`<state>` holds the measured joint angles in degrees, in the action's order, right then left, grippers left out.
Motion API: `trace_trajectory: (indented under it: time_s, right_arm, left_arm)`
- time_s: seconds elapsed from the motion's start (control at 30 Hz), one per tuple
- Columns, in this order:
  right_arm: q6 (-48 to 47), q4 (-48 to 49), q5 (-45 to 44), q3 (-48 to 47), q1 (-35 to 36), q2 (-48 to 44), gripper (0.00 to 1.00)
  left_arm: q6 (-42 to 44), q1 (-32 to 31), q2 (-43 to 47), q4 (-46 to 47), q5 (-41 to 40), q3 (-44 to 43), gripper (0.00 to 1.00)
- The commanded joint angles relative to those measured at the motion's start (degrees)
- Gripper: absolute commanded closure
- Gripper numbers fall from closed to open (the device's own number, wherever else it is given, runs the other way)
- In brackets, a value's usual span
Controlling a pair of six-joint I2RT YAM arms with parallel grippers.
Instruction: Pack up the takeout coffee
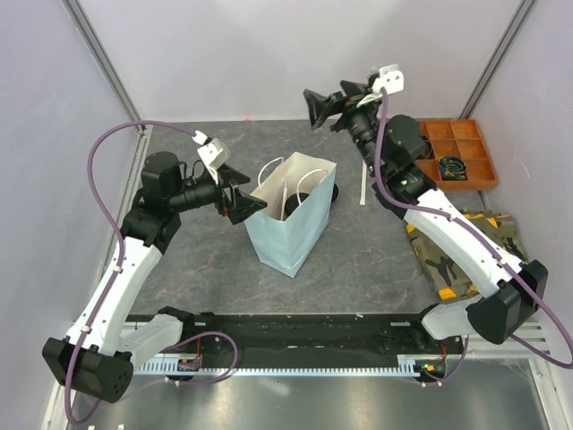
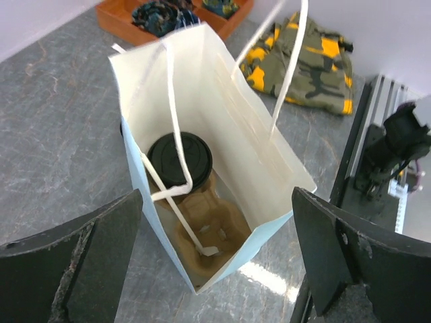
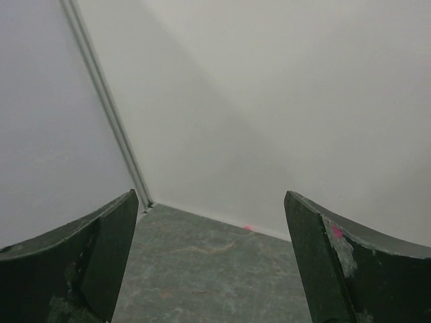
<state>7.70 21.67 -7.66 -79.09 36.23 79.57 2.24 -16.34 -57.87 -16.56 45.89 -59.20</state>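
Note:
The takeout coffee [image 2: 178,159], a cup with a black round lid, stands inside the open light-blue paper bag [image 2: 202,87] in one socket of a tan pulp carrier [image 2: 212,232]. From above only its dark lid [image 1: 299,201] shows in the bag [image 1: 291,228]. My left gripper [image 1: 249,204] hovers at the bag's left rim, open and empty [image 2: 217,195], with its fingers [image 2: 87,262] both at the left end of the bag's mouth. My right gripper [image 1: 316,107] is raised high behind the bag, open and empty [image 3: 210,195], facing the back wall.
An orange compartment tray [image 1: 461,152] sits at the back right. A camouflage cloth [image 1: 457,246] lies at the right under the right arm. A white stick [image 1: 362,184] lies right of the bag. A dark object [image 1: 333,191] peeks out behind the bag.

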Motion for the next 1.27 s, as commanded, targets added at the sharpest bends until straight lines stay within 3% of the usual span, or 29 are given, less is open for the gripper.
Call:
trace_trajectory:
  time_s: [0.0, 0.2, 0.27, 0.47, 0.57, 0.77, 0.93, 1.07, 1.23]
  right_arm:
    - [2.04, -4.26, -3.33, -4.23, -4.93, -0.91, 0.02]
    - [7.15, -9.19, -4.99, -5.20, -10.65, -1.00, 0.02]
    - [5.40, -10.94, -5.70, -5.20, -12.05, -1.52, 0.02]
    - [-0.49, -25.34, -8.42, -6.60, -15.39, 0.23, 0.02]
    - [0.20, -32.29, -5.18, -6.78, -18.82, 1.20, 0.02]
    - [2.41, -42.23, 6.32, -6.78, -30.06, 3.66, 0.02]
    - [-3.57, -43.90, 6.61, -3.36, -34.19, 3.92, 0.02]
    - [1.07, -44.79, 9.40, -3.79, -39.73, 5.59, 0.02]
    - [1.70, -44.79, 11.17, -8.79, -41.24, 8.05, 0.02]
  left_arm:
    - [-6.80, 0.96, 0.65, 2.67, 0.69, -5.92, 0.00]
    - [-12.50, 2.09, 0.39, 1.10, -2.72, -12.77, 0.00]
    - [-14.80, 4.72, -1.80, -5.37, -5.89, -19.06, 0.00]
    - [-24.56, 19.22, -20.16, -20.96, 0.51, -36.31, 0.00]
    - [-25.35, 23.97, -24.22, -22.12, -0.09, -36.96, 0.00]
    - [-12.45, 26.09, -34.31, -36.16, -11.33, -42.22, 0.00]
    - [-6.73, 26.09, -34.16, -35.83, -16.53, -37.66, 0.00]
    - [-4.79, 26.09, -34.15, -35.21, -18.20, -34.85, 0.00]
    - [-3.91, 26.09, -36.09, -35.65, -20.40, -39.65, 0.00]
